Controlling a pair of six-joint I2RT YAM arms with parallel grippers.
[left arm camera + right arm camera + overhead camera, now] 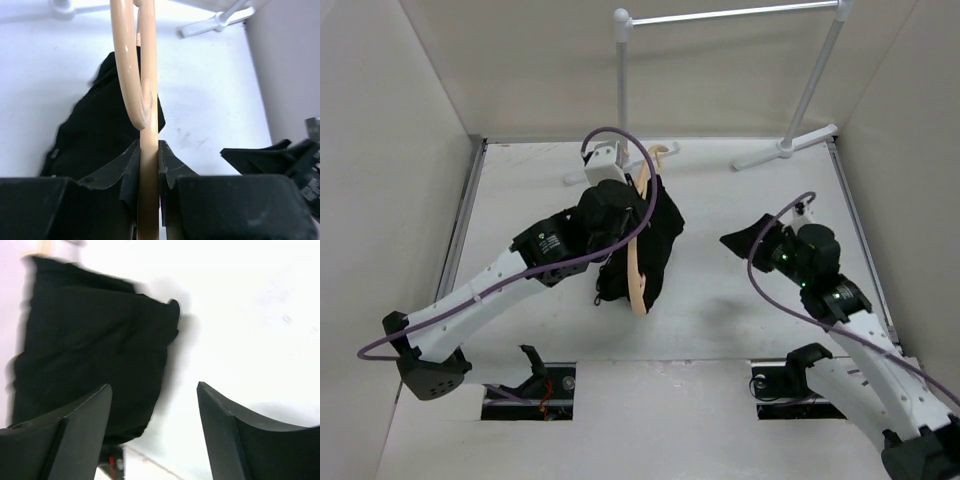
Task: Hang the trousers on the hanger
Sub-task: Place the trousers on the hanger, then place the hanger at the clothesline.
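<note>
The black trousers [655, 235] hang folded over the tan wooden hanger [636, 280] near the table's middle. My left gripper [620, 215] is shut on the hanger and holds it up; in the left wrist view the hanger [145, 75] runs up between the two fingers [131, 165], with the trousers [95, 135] draped below. My right gripper [745, 240] is open and empty, to the right of the trousers and apart from them. The right wrist view shows the trousers [90, 350] ahead and to the left of the open gripper [152, 387].
A white metal rail stand [730, 15] stands at the back of the table, its feet [785, 148] on the surface. Walls close in on the left, right and back. Two cut-outs [535, 390] lie at the near edge by the arm bases.
</note>
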